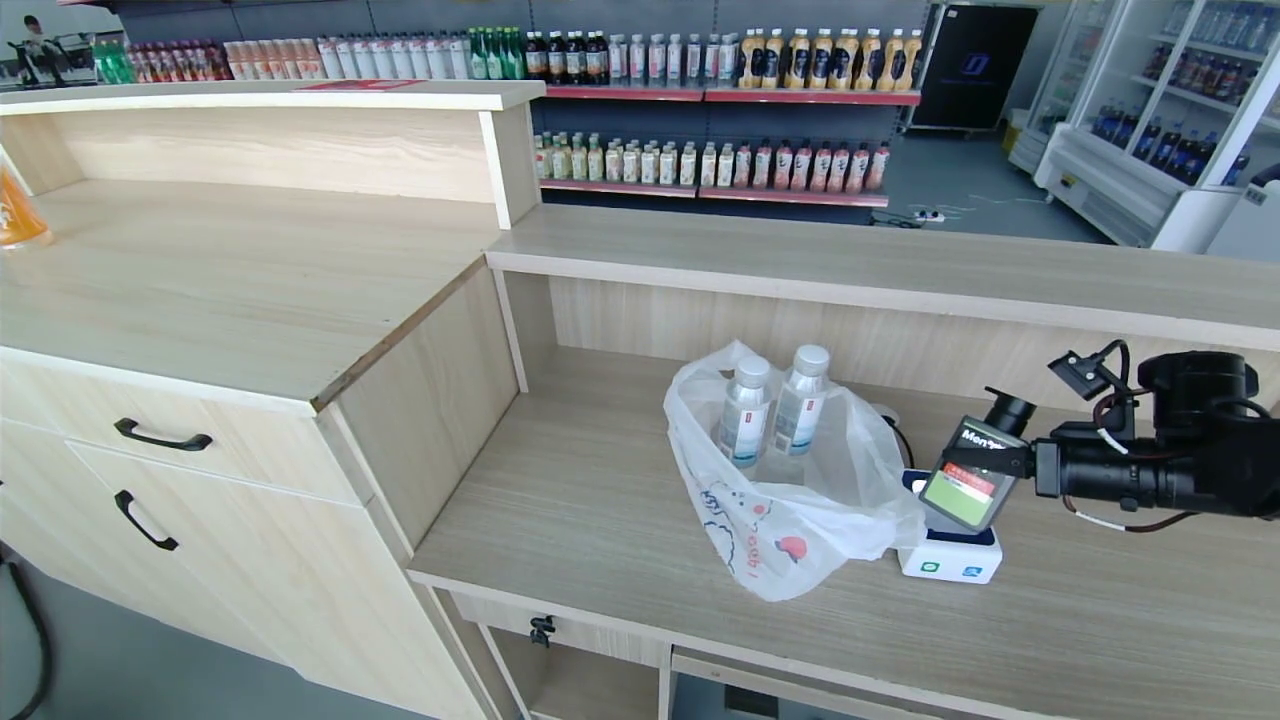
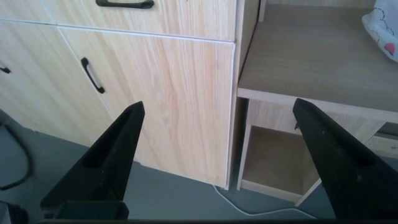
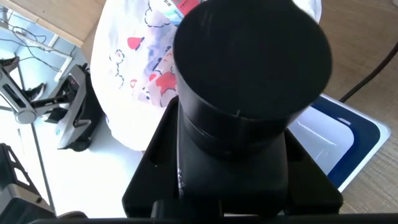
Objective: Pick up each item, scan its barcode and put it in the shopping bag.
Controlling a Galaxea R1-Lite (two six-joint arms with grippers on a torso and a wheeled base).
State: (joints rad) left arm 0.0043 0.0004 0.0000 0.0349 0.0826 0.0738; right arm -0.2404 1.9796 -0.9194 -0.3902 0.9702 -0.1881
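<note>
A black-capped container with a green and red label (image 1: 972,480) is held tilted just above the white and blue scanner (image 1: 950,556). My right gripper (image 1: 1010,462) is shut on it from the right. In the right wrist view the container's round black cap (image 3: 252,74) sits over the scanner (image 3: 339,140), beside the bag (image 3: 134,81). The white plastic shopping bag (image 1: 790,520) stands open left of the scanner and holds two clear bottles (image 1: 745,410) (image 1: 802,398). My left gripper (image 2: 217,107) is open and holds nothing, low down in front of the cabinet doors.
A raised counter (image 1: 230,280) with black-handled drawers (image 1: 162,438) stands to the left, an orange item (image 1: 18,215) at its far end. A back ledge (image 1: 880,265) runs behind the bag. A dark cable (image 1: 900,440) lies behind the scanner.
</note>
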